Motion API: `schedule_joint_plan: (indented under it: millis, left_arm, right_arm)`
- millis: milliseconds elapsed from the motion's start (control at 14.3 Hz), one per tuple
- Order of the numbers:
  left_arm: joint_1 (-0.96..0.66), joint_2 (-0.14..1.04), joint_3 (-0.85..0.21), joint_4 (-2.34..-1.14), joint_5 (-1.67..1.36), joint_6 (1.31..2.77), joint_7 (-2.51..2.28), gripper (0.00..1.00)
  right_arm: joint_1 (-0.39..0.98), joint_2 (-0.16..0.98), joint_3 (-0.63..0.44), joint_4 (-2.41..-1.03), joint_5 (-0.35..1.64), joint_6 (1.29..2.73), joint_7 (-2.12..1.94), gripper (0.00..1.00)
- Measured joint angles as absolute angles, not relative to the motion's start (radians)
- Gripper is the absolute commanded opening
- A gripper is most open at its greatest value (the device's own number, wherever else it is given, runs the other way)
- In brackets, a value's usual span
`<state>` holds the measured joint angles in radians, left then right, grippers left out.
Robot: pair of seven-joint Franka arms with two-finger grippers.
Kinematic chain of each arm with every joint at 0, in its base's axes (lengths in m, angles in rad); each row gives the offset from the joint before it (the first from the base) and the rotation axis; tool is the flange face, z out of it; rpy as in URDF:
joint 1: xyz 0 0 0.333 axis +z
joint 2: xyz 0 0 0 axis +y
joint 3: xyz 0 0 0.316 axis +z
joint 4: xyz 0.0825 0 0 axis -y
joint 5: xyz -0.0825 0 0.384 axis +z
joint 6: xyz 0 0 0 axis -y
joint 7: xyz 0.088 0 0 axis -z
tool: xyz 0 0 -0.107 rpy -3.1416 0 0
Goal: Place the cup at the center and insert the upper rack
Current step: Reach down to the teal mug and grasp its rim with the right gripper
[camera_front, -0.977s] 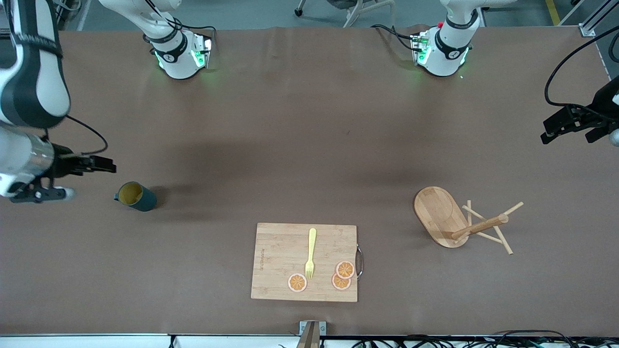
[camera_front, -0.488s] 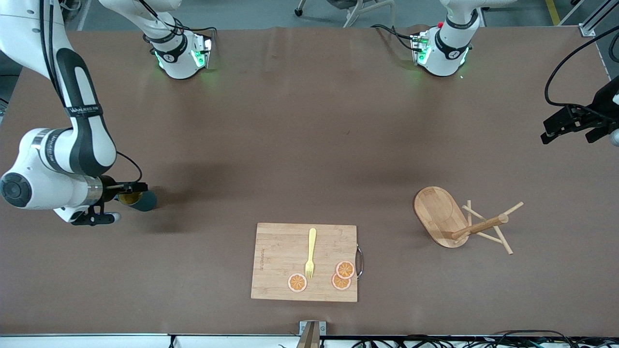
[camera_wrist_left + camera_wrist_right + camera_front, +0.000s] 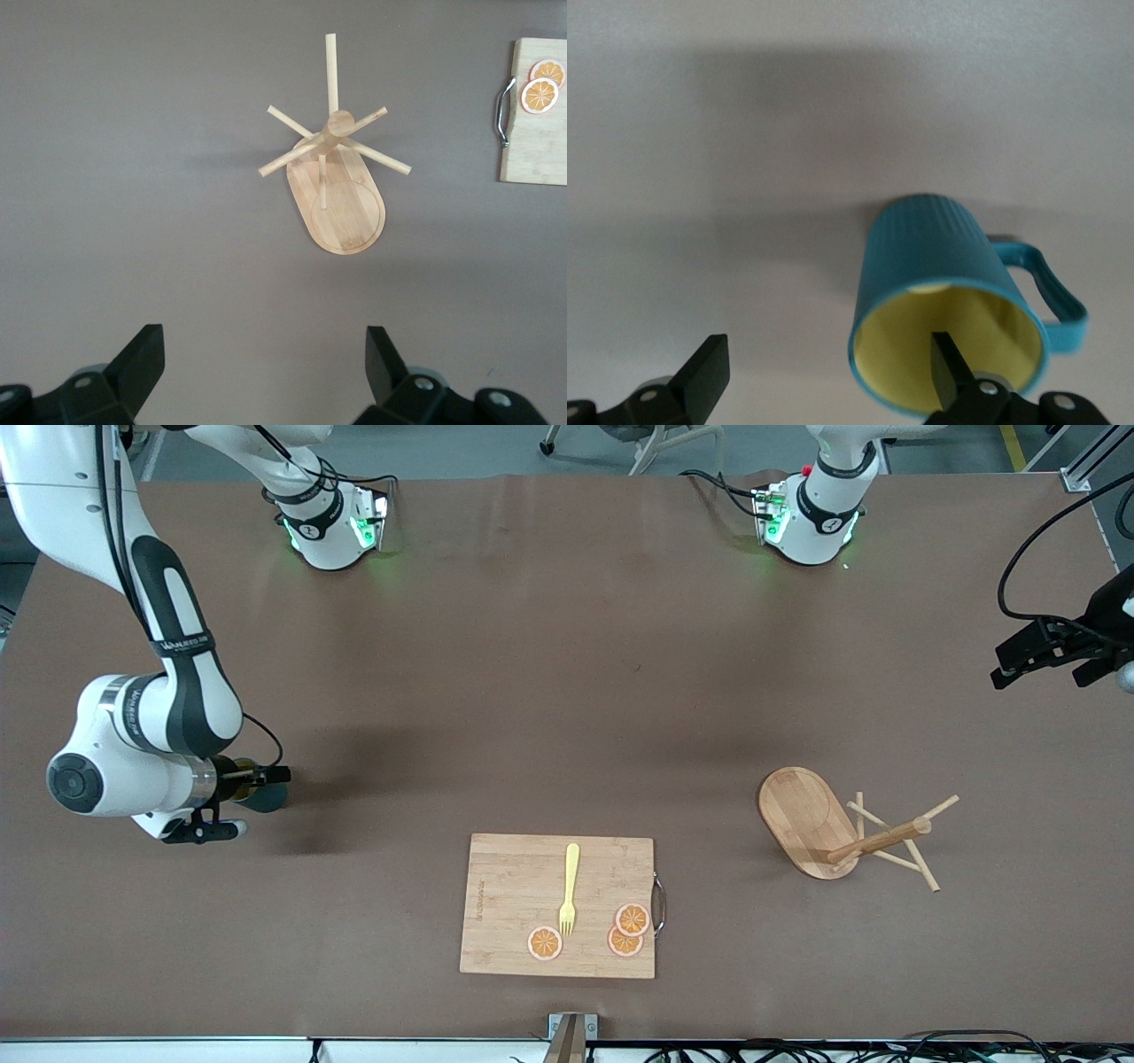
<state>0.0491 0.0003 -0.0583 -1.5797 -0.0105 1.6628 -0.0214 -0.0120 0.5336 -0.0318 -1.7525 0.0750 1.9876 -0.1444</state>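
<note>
Teal cup (image 3: 266, 796) lies half-hidden under the right gripper (image 3: 262, 775), spread wide; left gripper (image 3: 1038, 652) likewise.

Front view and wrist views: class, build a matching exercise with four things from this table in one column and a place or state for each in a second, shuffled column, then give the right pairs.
Things
1. cup
2. upper rack
3. fork
4. left gripper

Places or states
A. lying on the cutting board
B. standing on its base, pegs in the air
C. open, hanging near the table's edge
D. at the right gripper, one finger inside its mouth

Pairs: 1-D, 2-B, 3-A, 4-C
</note>
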Motion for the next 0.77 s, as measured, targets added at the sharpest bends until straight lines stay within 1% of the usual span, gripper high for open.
schedule_joint_plan:
  millis: [70,209,279,349,767]
  left_arm:
    - [0.049,0.0,-0.058,-1.58,-0.011,1.663,-0.021,1.0]
    - [0.049,0.0,-0.058,-1.58,-0.011,1.663,-0.021,1.0]
    - [0.049,0.0,-0.058,-1.58,-0.011,1.663,-0.021,1.0]
    - [0.049,0.0,-0.058,-1.58,-0.011,1.663,-0.021,1.0]
    - [0.047,-0.002,-0.061,-1.565,-0.011,1.663,-0.021,1.0]
  right_arm:
    - [-0.009,0.545,-0.032,-1.753,0.075,1.998,-0.144,0.68]
    - [-0.006,0.559,-0.032,-1.753,0.075,2.013,-0.145,0.2]
    - [-0.005,0.562,-0.032,-1.753,0.075,2.014,-0.145,0.03]
    - [-0.004,0.562,-0.032,-1.752,0.075,2.01,-0.145,0.0]
    - [0.01,0.561,-0.032,-1.747,0.075,1.988,-0.144,0.0]
